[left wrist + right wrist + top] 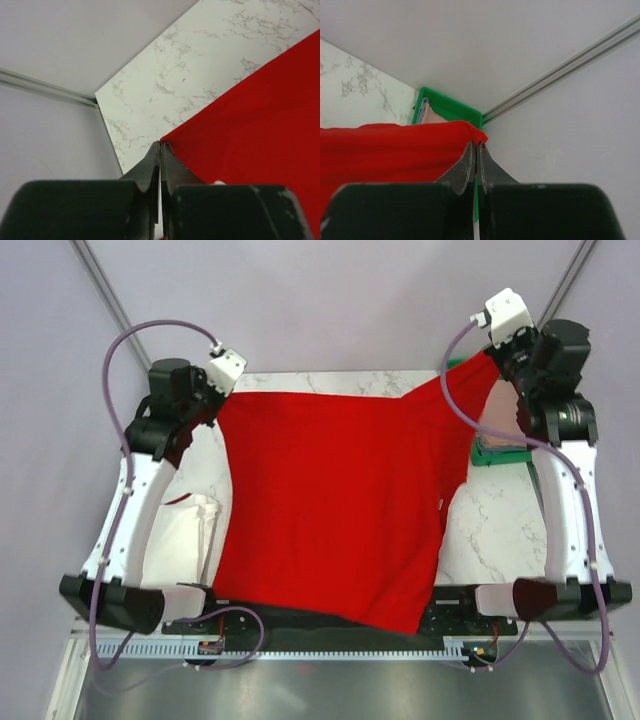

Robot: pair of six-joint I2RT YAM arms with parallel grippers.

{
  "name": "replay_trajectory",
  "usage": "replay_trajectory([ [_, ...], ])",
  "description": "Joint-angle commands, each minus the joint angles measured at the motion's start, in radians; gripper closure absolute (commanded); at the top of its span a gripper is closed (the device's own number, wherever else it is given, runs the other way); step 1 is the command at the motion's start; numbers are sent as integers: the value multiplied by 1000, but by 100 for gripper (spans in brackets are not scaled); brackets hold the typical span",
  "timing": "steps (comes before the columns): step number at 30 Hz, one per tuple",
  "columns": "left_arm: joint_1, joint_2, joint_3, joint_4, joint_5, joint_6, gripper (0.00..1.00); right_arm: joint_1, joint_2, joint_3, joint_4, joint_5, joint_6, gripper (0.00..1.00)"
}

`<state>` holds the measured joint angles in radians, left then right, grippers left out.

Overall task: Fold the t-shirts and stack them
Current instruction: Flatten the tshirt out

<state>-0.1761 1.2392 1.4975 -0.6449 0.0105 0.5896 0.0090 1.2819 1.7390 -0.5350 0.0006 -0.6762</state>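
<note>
The bright red t-shirt (330, 510) hangs spread between both arms above the marble table, its lower hem draping over the near edge. My left gripper (216, 398) is shut on its far left corner; in the left wrist view the gripper (161, 145) pinches the red cloth (260, 125). My right gripper (497, 352) is shut on its far right corner, raised; the right wrist view shows the gripper (476, 145) clamped on the red cloth (385, 150). A white t-shirt (190, 530) lies at the left, beside the red one. A dusty-pink t-shirt (431, 116) lies in the green tray.
The green plastic tray (497, 452) sits at the table's far right, partly hidden by the right arm; it also shows in the right wrist view (452, 107). Grey walls with metal rails (560, 67) close the back. Bare marble (490, 515) shows at the right.
</note>
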Motion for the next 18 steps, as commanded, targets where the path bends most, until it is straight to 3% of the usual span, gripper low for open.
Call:
replay_trajectory([
  [1,3,52,99,162,2,18,98,-1,75,72,161,78,13,100],
  [9,4,121,296,162,-7,-2,98,-4,146,205,208,134,18,100],
  [18,3,-125,251,148,-40,13,98,-6,-100,218,156,118,59,100],
])
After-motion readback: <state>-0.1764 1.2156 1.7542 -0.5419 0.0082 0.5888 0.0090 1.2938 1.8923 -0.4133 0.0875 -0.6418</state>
